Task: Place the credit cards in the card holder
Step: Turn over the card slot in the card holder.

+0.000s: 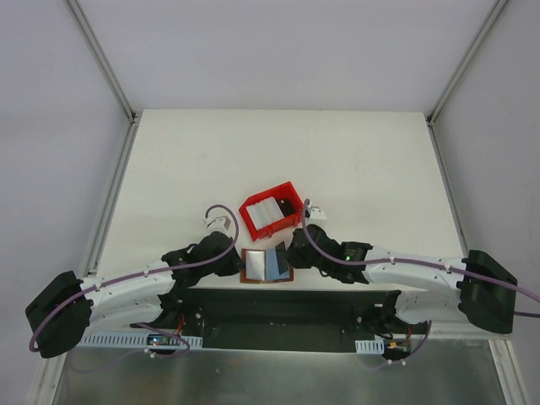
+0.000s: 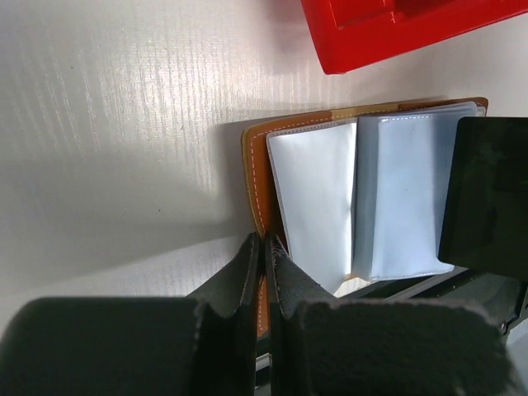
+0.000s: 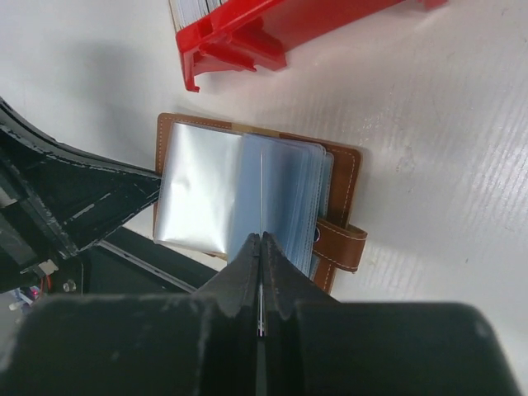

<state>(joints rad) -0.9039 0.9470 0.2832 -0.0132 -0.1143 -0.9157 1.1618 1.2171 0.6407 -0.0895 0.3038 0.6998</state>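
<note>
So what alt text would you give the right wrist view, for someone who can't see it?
A brown card holder lies open on a white table, its clear plastic sleeves showing. The shut right gripper reaches in from below to the holder's near edge, and a red tray sits just beyond.

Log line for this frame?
card holder: open | other cards: in red tray | left gripper: shut on card holder | right gripper: shut on black card

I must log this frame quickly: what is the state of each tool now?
Left tool: closed, tips at the card holder edge; holding cannot be told.
Right tool: closed on a black card above the card holder.
</note>
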